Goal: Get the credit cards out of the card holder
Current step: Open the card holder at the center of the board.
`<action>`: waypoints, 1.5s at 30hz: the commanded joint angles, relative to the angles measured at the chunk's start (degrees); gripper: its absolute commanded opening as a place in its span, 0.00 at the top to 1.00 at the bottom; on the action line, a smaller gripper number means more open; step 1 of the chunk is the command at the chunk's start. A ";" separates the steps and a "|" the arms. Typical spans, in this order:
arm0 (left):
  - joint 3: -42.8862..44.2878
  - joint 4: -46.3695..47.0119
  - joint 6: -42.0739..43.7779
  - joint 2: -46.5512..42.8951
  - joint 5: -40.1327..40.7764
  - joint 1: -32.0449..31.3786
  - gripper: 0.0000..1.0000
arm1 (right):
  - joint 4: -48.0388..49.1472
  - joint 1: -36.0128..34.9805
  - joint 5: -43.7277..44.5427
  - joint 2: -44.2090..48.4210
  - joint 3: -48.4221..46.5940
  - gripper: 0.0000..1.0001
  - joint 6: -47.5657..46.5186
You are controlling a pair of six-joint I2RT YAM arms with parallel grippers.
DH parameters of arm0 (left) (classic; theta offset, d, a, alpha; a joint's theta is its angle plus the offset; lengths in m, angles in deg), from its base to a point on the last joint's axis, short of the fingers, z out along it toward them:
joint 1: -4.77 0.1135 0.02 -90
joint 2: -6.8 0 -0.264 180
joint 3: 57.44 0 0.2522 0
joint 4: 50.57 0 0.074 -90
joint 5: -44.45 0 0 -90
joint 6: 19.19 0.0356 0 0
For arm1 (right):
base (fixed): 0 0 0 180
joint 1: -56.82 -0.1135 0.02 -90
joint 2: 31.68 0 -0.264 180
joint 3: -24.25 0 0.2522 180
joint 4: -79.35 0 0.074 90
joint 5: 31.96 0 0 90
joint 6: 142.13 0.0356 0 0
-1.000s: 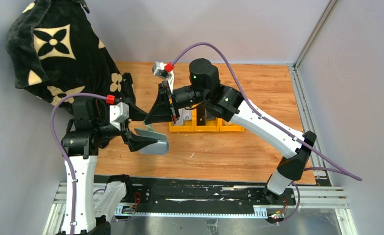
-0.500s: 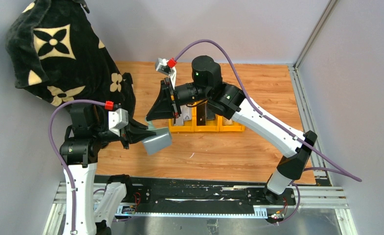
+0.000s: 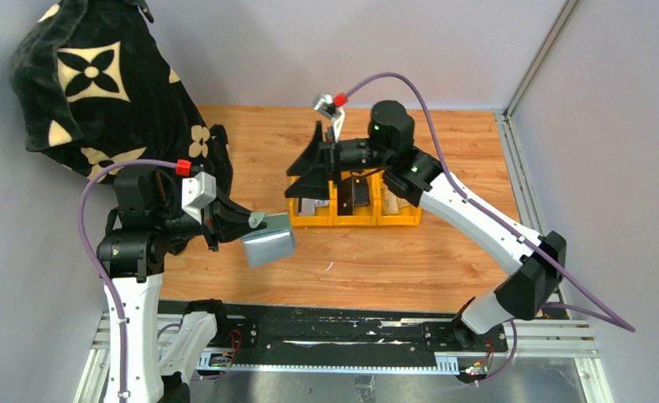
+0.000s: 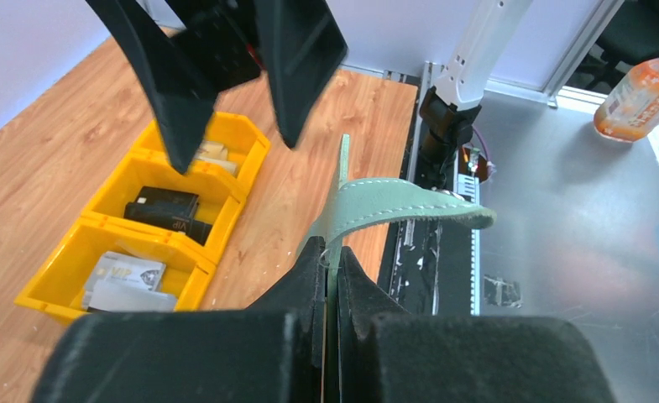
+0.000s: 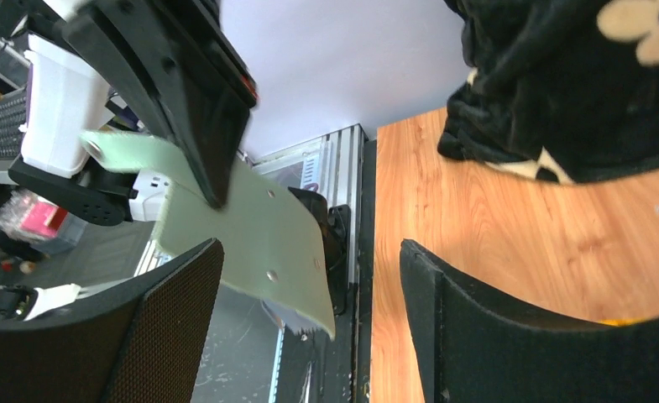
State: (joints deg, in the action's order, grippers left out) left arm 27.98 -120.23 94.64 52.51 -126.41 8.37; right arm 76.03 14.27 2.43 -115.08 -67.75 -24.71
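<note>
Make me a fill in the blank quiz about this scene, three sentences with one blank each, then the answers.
1. The left gripper is shut on the sage-green ___, holding it off the table.
2. The right gripper, by the yellow tray, has its jaws ___.
3. The tray's middle compartment holds ___ cards.

Missing words: card holder; open; black.
</note>
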 commanded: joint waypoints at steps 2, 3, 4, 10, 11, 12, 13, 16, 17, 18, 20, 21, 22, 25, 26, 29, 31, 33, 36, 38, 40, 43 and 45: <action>2.17 -0.17 -5.45 1.36 -1.28 -0.26 1.00 | 16.93 -0.23 -6.64 5.11 11.12 0.18 7.69; 2.31 -0.18 -6.74 2.01 -0.98 -0.26 1.00 | 19.50 -0.34 -6.42 5.71 12.98 0.18 8.60; 2.55 -0.18 -7.46 2.66 -0.90 -0.26 1.00 | 21.44 -0.66 -5.98 6.23 14.47 0.18 9.10; 4.15 -0.22 -13.12 4.63 0.78 -0.26 1.00 | 22.23 -4.11 -2.28 4.46 13.67 0.18 6.35; 4.47 -0.18 -13.88 4.71 1.19 -0.26 1.00 | 22.10 -4.43 -1.62 3.62 12.64 0.19 6.38; 4.75 -0.18 -14.64 4.73 1.47 -0.26 1.00 | 22.09 -4.73 -1.33 2.65 11.69 0.22 6.63; 4.95 -0.18 -15.41 4.78 1.62 -0.26 1.00 | 22.08 -5.08 -1.27 1.69 10.57 0.23 7.04; 5.36 -0.18 -16.87 4.60 2.38 -0.26 1.00 | 22.09 -6.49 -0.84 -1.31 7.26 0.38 8.67; 5.35 -0.22 -17.20 4.52 2.47 -0.26 1.00 | 22.08 -6.95 -0.63 -2.36 6.42 0.44 9.05; 5.28 -0.18 -17.36 4.48 2.66 -0.26 1.00 | 21.90 -7.42 -0.66 -2.99 5.56 0.50 9.20; 5.40 -0.18 -18.27 4.43 3.05 -0.27 1.00 | 21.23 -8.24 -0.61 -3.95 4.44 0.67 9.23; 5.47 -0.18 -18.45 4.54 3.15 -0.26 1.00 | 20.91 -8.47 -0.63 -4.16 4.26 0.75 9.19; 5.59 -0.18 -18.73 4.58 3.42 -0.26 1.00 | 20.74 -8.51 -0.49 -4.17 4.35 0.84 9.23; 5.65 -0.13 -18.84 4.41 4.47 -0.26 1.00 | 18.31 -8.44 0.60 -3.12 4.96 1.00 8.04; 5.48 -0.09 -18.75 4.31 5.07 -0.26 0.91 | 17.48 -8.37 1.13 -2.60 5.07 1.00 7.60; 3.62 -0.09 -18.61 3.61 6.42 -0.26 0.44 | 18.09 -7.49 1.90 -0.81 5.91 1.00 8.77; 1.92 -0.05 -18.06 2.85 6.91 -0.28 0.37 | 19.73 -6.82 1.78 0.06 6.67 1.00 10.75; 0.53 -0.08 -17.79 2.27 6.58 -0.26 0.37 | 20.79 -6.52 1.30 0.46 6.79 1.00 11.91; -0.33 -0.01 -17.66 1.93 6.01 -0.26 0.42 | 21.19 -6.37 0.67 0.40 6.98 1.00 13.02; -0.57 -0.02 -17.80 1.83 5.80 -0.27 0.49 | 21.97 -6.32 0.23 0.34 7.38 1.00 13.85; -0.56 0.00 -17.90 1.87 4.95 -0.26 0.58 | 22.40 -6.28 -0.05 0.42 7.78 1.00 14.16; 0.25 0.00 -18.25 1.94 4.01 -0.26 0.74 | 22.46 -6.16 -0.77 0.40 8.07 1.00 14.33; 1.07 -0.05 -18.42 2.21 3.41 -0.30 0.86 | 22.12 -5.95 -1.05 0.41 8.38 1.00 14.25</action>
State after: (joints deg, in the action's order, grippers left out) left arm 27.79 -120.19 76.68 54.68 -120.66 8.37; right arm 95.43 7.41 2.56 -116.59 -60.17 -11.55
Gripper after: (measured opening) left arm 0.221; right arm 0.015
